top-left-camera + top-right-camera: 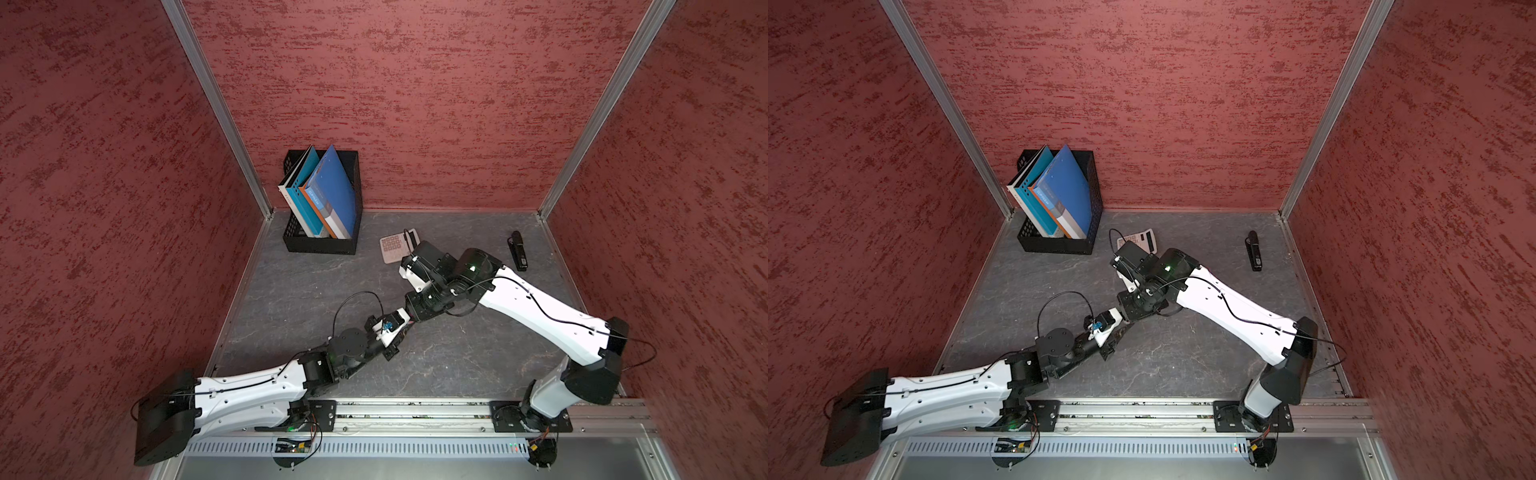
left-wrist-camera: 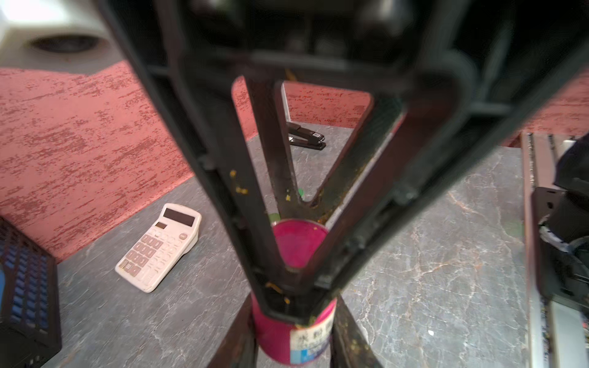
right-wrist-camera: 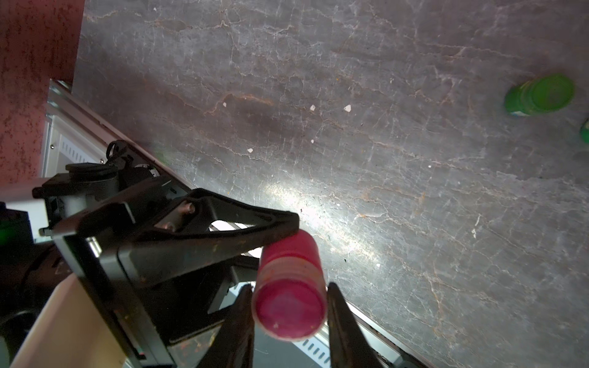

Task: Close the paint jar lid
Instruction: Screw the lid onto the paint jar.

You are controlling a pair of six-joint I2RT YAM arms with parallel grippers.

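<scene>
The pink paint jar (image 2: 277,331), with a white and blue label, is held up off the table where the two arms meet. My left gripper (image 2: 293,339) is shut on the jar's body, one finger on each side. My right gripper (image 3: 290,321) is shut on the jar's other end, round the pink lid (image 3: 290,306). The lid sits on the jar's mouth. In the right wrist view a left finger (image 3: 223,229) lies against the jar's far end. In both top views the wrists (image 1: 405,328) (image 1: 1121,326) hide the jar.
A white calculator (image 1: 392,249) lies at the back centre of the grey table. A black stapler (image 1: 517,251) lies at the back right. A black file basket (image 1: 322,245) with blue books stands at the back left. A green jar (image 3: 538,95) rests on the table.
</scene>
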